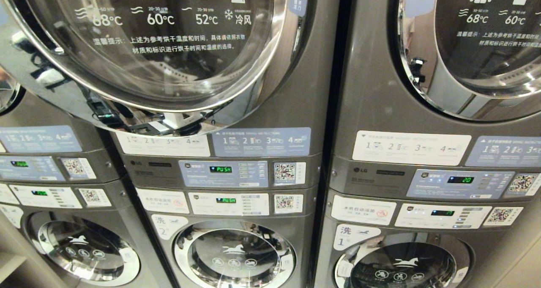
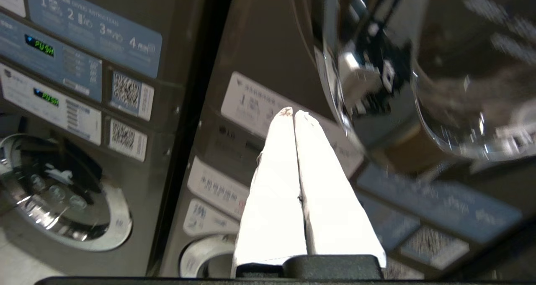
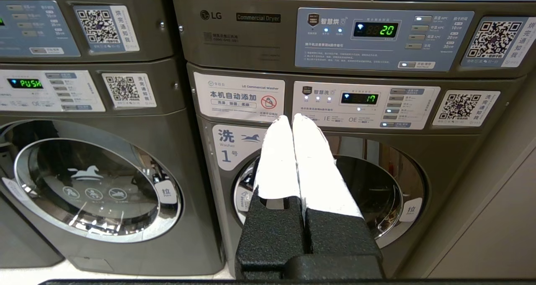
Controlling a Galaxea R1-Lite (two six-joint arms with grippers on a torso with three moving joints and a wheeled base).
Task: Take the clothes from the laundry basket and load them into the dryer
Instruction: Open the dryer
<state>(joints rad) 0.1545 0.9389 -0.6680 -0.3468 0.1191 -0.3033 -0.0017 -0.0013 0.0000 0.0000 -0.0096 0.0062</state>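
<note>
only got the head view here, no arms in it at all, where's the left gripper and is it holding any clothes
Observer: The left gripper is shut and empty, pointing at the instruction label below the right stack's dryer door.
Operator: and the right one
Observer: The right gripper is shut too, empty, aimed lower at the washer marked 1.
Operator: is that washer running, can't read its display
Observer: Its display reads 17; the dryer panel above it reads 20.
Operator: any basket near the arms
Observer: No laundry basket or clothes show in either wrist view.
</note>
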